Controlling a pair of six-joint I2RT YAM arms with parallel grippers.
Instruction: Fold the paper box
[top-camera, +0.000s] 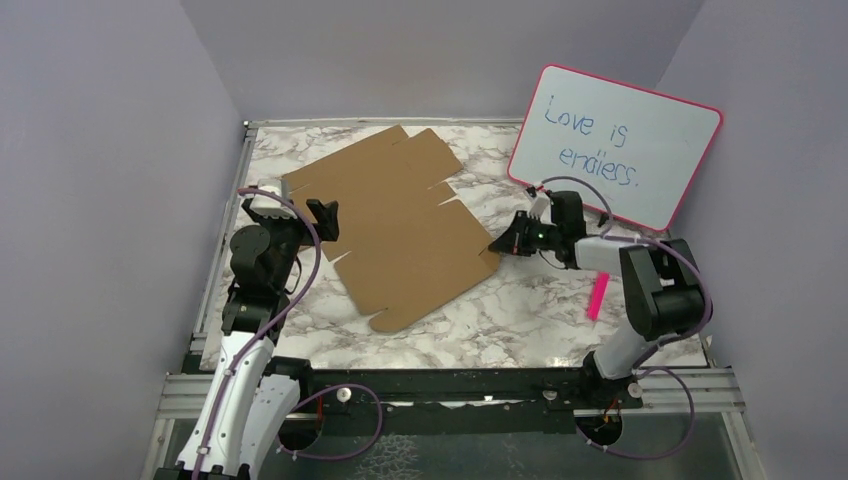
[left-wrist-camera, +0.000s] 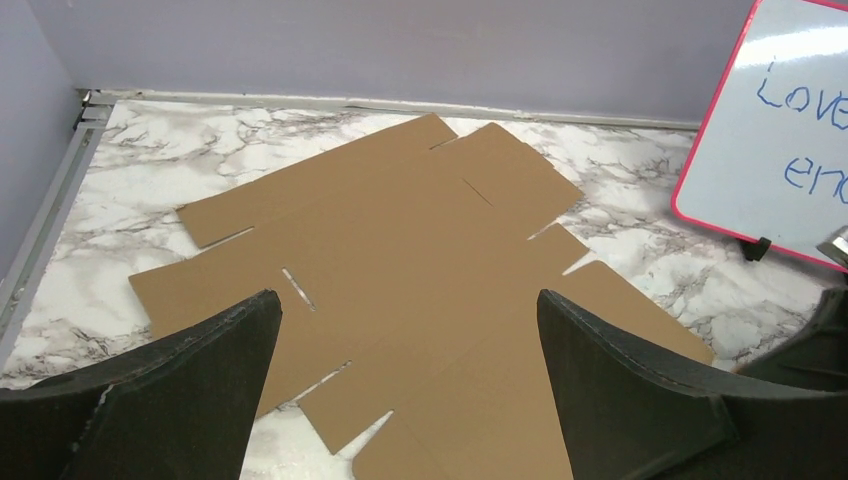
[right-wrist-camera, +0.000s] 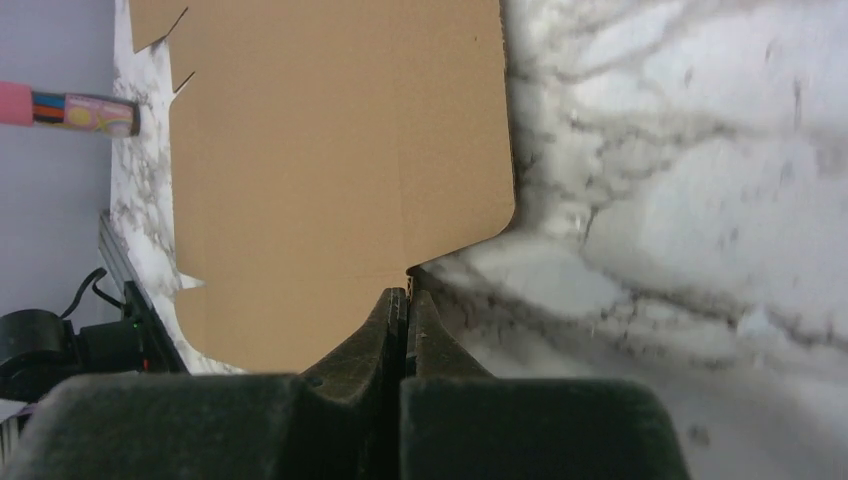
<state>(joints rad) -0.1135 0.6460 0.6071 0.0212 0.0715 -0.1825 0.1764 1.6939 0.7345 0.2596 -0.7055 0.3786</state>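
Observation:
The paper box (top-camera: 400, 225) is a flat brown die-cut cardboard sheet with flaps and slits, lying on the marble table. It also shows in the left wrist view (left-wrist-camera: 420, 250) and the right wrist view (right-wrist-camera: 330, 150). My left gripper (top-camera: 325, 218) is open and empty, held over the sheet's left edge; its jaws stand wide apart in its wrist view (left-wrist-camera: 408, 300). My right gripper (top-camera: 497, 245) is at the sheet's right corner, its jaws pinched shut on the cardboard's edge (right-wrist-camera: 408, 292). That corner looks slightly lifted off the table.
A pink-rimmed whiteboard (top-camera: 615, 145) with blue writing leans at the back right, also in the left wrist view (left-wrist-camera: 780, 130). A pink marker (top-camera: 598, 297) lies on the table near the right arm. Purple walls close in the table on three sides.

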